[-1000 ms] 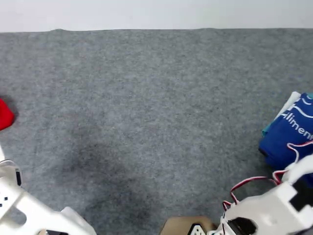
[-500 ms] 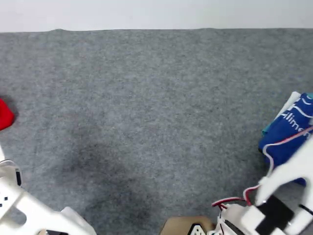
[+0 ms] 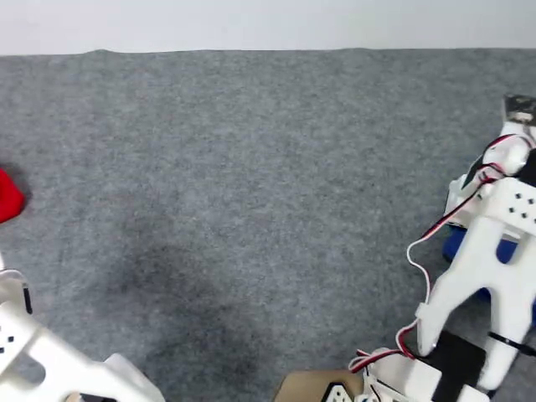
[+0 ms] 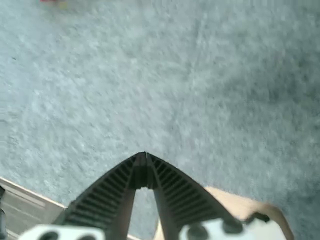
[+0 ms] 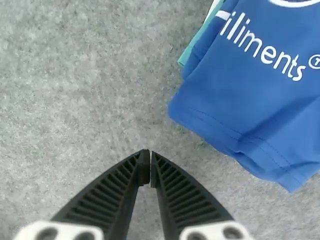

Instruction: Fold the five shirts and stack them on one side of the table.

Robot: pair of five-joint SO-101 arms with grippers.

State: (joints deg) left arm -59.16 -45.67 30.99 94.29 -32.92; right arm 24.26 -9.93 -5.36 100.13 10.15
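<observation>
Right gripper (image 5: 145, 161) first: its two black fingers are pressed together at the tips, and I see nothing held between them. It hangs over the grey mat (image 5: 75, 75), near the corner of the blue shirt (image 5: 260, 95) but not touching it. That shirt is folded, with white letters on top. It lies on a teal shirt (image 5: 191, 51), and only a thin edge of the teal one peeks out from under it.

From the high camera, I see the right arm (image 3: 490, 251) standing tall at the right side of the table, with red and white wires looping off it. It covers most of the pile. A bit of the blue shirt (image 3: 455, 244) shows beside the arm, near the right edge of the mat (image 3: 251, 167).

My left gripper (image 4: 145, 159) is pressed shut too, and it holds nothing. It points down at the grey mat (image 4: 200, 75) near the front of the table. The left arm (image 3: 42, 356) sits low in the front left corner of the high view.

A red shirt (image 3: 8, 195) lies at the far left edge of the mat, well apart from the blue pile. I can only see a small piece of it.

A tan board (image 3: 310, 387) sits at the front edge between the two arms.
</observation>
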